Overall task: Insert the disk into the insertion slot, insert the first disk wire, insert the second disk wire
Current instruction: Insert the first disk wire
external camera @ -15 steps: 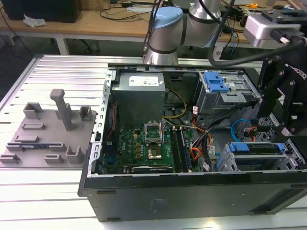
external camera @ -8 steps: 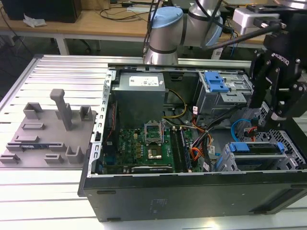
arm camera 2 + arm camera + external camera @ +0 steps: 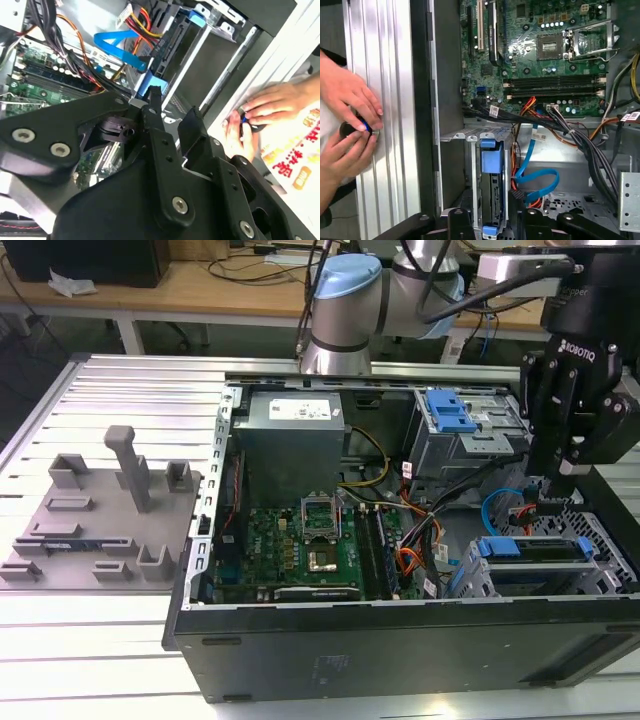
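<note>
Hovering black gripper [image 3: 562,480], exterior view: 12 o'clock of silver blue-framed disk [image 3: 530,548] seated in grey perforated-metal insertion slot [image 3: 605,545]. Jaws spread, empty.

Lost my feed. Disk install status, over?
Copy: gripper open, empty, above disk; disk seated in insertion slot; second disk wire looped beside it; person's hands outside case.

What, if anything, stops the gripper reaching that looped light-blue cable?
Probably yes, it can reach: the open gripper hangs just above the light-blue cable, whose loop lies exposed beside the disk; orange and black wires crowd close, though.
</note>
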